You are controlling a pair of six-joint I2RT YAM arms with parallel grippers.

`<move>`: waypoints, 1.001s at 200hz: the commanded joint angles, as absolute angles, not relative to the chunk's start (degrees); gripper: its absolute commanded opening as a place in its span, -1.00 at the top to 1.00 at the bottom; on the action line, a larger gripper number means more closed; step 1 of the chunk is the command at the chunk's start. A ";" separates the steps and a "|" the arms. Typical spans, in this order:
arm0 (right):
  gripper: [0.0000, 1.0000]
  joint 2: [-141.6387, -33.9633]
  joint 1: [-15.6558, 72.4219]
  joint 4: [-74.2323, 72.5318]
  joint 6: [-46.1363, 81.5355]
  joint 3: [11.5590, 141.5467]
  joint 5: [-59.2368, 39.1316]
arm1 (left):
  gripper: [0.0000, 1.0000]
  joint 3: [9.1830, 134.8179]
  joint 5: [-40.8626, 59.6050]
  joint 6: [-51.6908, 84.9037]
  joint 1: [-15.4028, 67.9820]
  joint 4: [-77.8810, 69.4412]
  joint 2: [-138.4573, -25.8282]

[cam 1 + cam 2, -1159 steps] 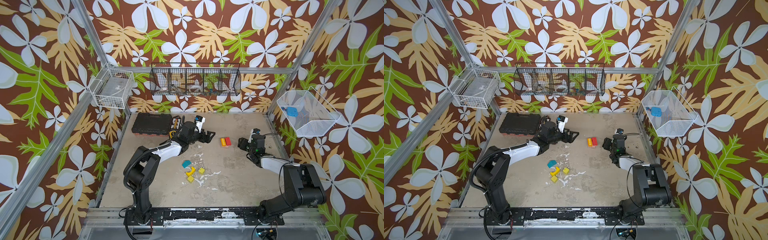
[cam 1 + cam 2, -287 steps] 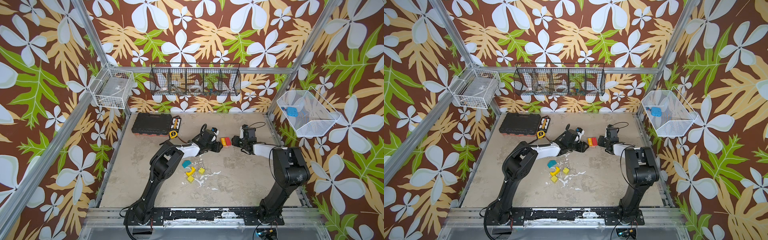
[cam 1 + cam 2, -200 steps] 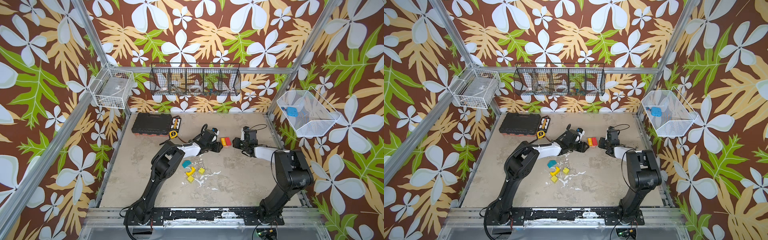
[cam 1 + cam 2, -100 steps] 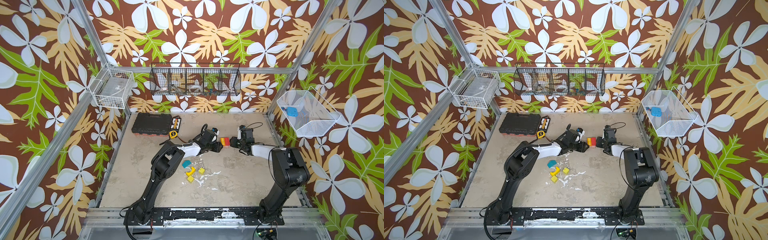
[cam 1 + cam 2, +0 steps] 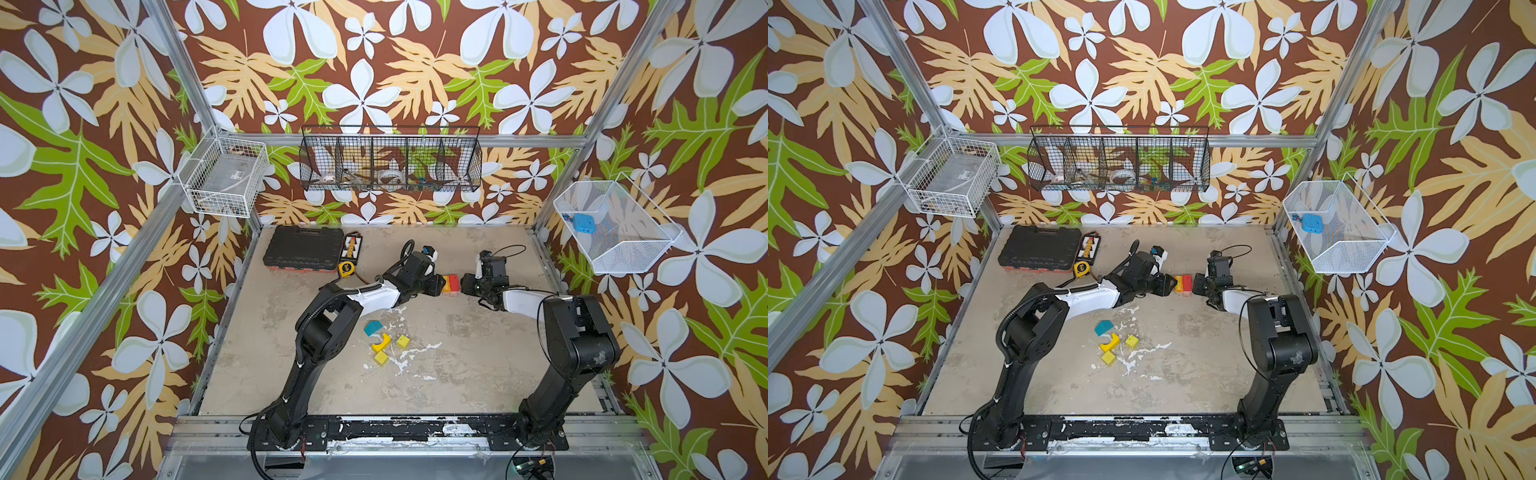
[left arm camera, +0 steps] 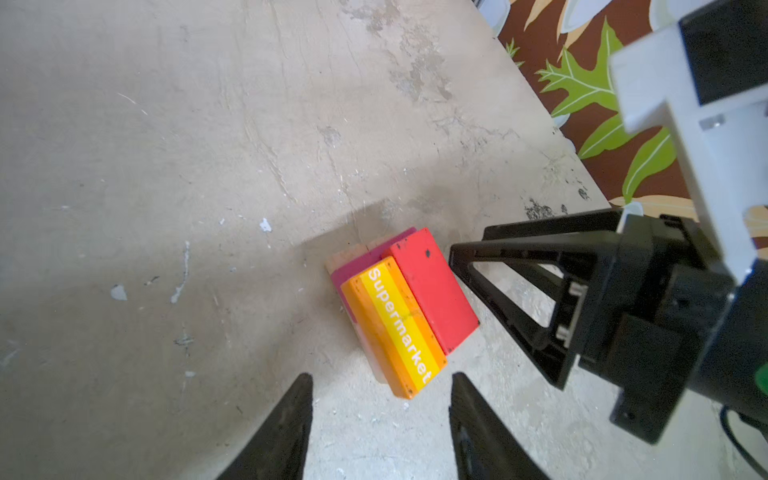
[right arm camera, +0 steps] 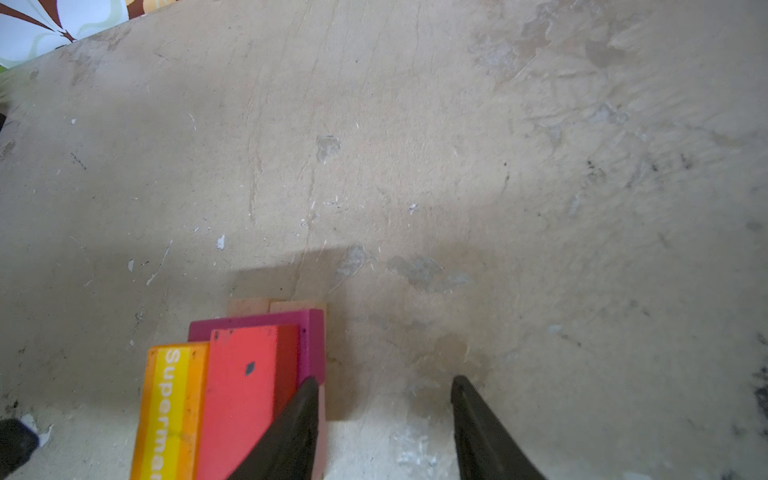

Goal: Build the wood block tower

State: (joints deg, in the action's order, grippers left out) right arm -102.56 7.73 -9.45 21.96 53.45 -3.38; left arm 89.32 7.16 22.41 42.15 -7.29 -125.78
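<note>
Table: bare tan table, scuffed and flecked with white, inside flower-patterned walls.
Tool case: black tool case, shut, at the table's far left corner.
Left gripper: left gripper low over the table, fingers apart with nothing between them; the stack's near end lies just ahead of the tips.
Right gripper: right gripper facing it from the opposite side, fingers spread and holding nothing; one finger seems to rest against the stack's side, though the close view leaves that unsure.
Tower: tower, a low stack between the two grippers in both top views, toward the back middle.
Layers: two tan planks at the bottom, a magenta block across them, then a red block and an orange block lettered "Supermarket" side by side on top, touching.
Tape measure: yellow tape measure just beside the case.
Loose pieces: teal block, yellow arch and two yellow cubes clustered nearer the front, well apart from the stack.
</note>
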 commanded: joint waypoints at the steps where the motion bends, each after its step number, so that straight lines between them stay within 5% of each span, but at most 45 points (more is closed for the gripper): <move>1: -0.04 -102.39 7.74 -9.67 22.07 53.56 -2.72 | -0.08 91.53 3.79 21.93 42.19 -5.76 -127.49; 200: -0.04 -102.79 7.74 -9.49 21.89 53.96 -3.19 | -0.03 96.06 3.52 22.94 41.48 -4.66 -132.87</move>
